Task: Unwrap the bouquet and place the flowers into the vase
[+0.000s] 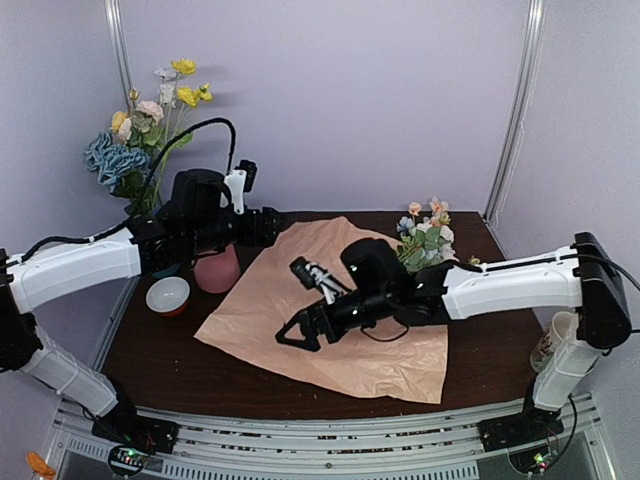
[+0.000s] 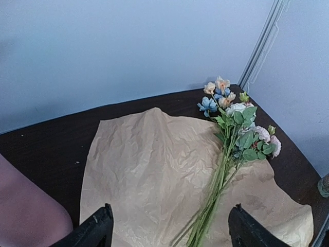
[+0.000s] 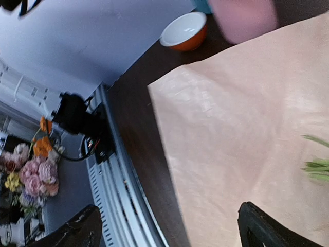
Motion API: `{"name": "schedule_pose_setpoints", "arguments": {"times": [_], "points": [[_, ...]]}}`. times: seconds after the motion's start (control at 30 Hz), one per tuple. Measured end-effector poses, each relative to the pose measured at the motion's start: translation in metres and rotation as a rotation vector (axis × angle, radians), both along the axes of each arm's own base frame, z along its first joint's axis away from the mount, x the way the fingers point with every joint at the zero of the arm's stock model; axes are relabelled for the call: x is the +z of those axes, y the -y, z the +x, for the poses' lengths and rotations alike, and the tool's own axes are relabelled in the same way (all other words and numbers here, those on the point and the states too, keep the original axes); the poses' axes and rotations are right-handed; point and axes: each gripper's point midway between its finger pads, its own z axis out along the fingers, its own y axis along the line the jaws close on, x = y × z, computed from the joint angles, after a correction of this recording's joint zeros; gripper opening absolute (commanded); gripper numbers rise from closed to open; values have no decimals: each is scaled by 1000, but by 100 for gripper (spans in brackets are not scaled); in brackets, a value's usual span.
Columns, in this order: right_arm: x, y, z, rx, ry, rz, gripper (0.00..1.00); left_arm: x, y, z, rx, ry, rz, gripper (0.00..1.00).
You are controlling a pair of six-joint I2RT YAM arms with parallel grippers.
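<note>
The bouquet lies unwrapped. Its crinkled peach paper [image 1: 330, 320] [image 2: 149, 164] [image 3: 247, 118] is spread flat on the dark table. The flowers [image 1: 425, 240] [image 2: 237, 131] rest on its right part, blooms toward the back right corner. Their green stems run toward the front, and their tips [image 3: 316, 165] show in the right wrist view. The pink vase [image 1: 216, 270] [image 2: 25, 213] [image 3: 241, 18] stands upright at the paper's left edge. My left gripper [image 1: 272, 228] [image 2: 169, 234] hovers open beside the vase top, holding nothing. My right gripper [image 1: 297, 303] [image 3: 169, 229] hangs open and empty over the paper's middle.
A red-and-white bowl [image 1: 168, 295] [image 3: 185, 31] sits left of the vase. A bunch of yellow flowers with a blue hydrangea [image 1: 150, 130] stands at the back left. A cup [image 1: 550, 345] stands at the table's right edge. The metal rail [image 3: 115, 190] runs along the front edge.
</note>
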Motion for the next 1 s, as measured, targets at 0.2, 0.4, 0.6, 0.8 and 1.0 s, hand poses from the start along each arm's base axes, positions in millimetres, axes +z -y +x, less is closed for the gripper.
{"name": "schedule_pose_setpoints", "arguments": {"times": [0.2, 0.4, 0.6, 0.8, 1.0], "points": [[-11, 101, 94, -386, 12, -61, 86, -41, 23, 7, -67, -76, 38, 76], [-91, 163, 82, -517, -86, -278, 82, -79, 58, 18, -162, -144, 82, 73], [-137, 202, 53, -566, -158, -394, 80, -100, 105, 33, -258, -149, 115, 71], [-137, 208, 47, -591, -165, -356, 80, -124, 160, 39, -348, -129, 162, 63], [-115, 218, 48, -632, -121, -324, 80, -149, 198, 49, -388, -124, 193, 50]]}}
